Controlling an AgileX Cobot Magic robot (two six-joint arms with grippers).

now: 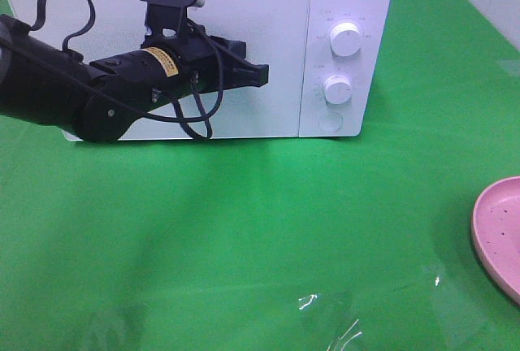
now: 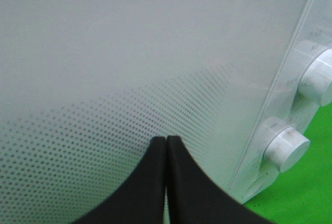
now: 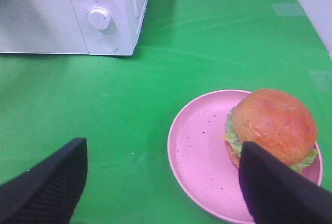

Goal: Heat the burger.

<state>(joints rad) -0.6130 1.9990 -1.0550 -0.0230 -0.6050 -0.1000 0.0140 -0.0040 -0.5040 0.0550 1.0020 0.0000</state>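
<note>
The burger, with a glossy brown bun and green lettuce, sits on the far side of a pink speckled plate in the right wrist view. My right gripper hovers open above the plate's near side; one fingertip overlaps the burger's edge and nothing is held. In the high view only the plate's rim shows at the right edge, and the burger is out of frame. The white microwave stands at the back with its door closed. My left gripper is shut and empty, its tips close to the dotted door.
Two round knobs and a round button sit on the microwave's right-hand panel. A green cloth covers the table. Clear tape glints near the front edge. The microwave also appears far off in the right wrist view.
</note>
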